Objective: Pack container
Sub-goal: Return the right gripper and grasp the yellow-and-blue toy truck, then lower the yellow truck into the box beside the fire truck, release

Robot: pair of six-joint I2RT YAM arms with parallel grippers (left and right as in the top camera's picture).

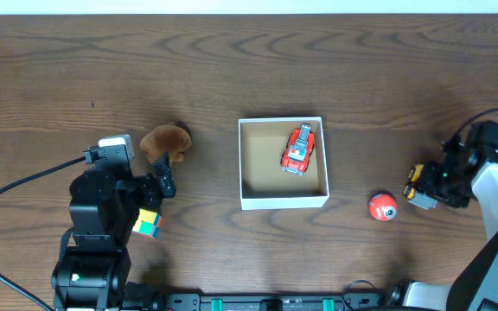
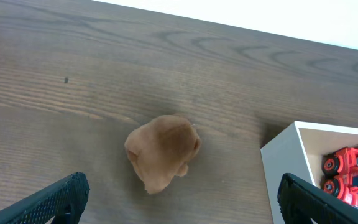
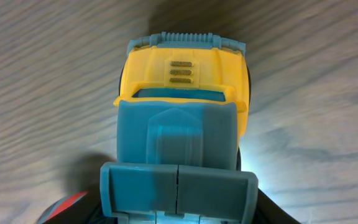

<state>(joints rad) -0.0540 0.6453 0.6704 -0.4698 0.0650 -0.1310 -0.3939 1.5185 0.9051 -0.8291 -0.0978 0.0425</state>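
Overhead view: the container (image 1: 284,203) is lying at the middle of the wooden table (image 1: 361,78), between the two arms and touching neither. A red toy fire truck (image 1: 298,149) is resting inside it, in the far right part of the tan floor. The left gripper (image 1: 164,179) is hovering to the left of the container, clear of its left wall, with a brown plush toy (image 1: 164,141) just beyond its fingertips. A multicoloured puzzle cube (image 1: 147,224) is lying beside the left arm. The right gripper (image 1: 422,192) is sitting well to the right of the container, at a yellow and grey-blue toy truck (image 1: 417,186). A red ball (image 1: 383,206) is lying between that truck and the container's near right corner.

Left wrist view: the black fingers (image 2: 48,202) are standing wide apart and gripping nothing. The plush toy (image 2: 163,151) is lying ahead of the gap between them. The container's white corner (image 2: 281,152) is showing just above the right-hand finger, with the fire truck (image 2: 347,174) inside.

Right wrist view: the toy truck (image 3: 182,112) is filling the frame and hiding most of the fingers, which are gripping it.
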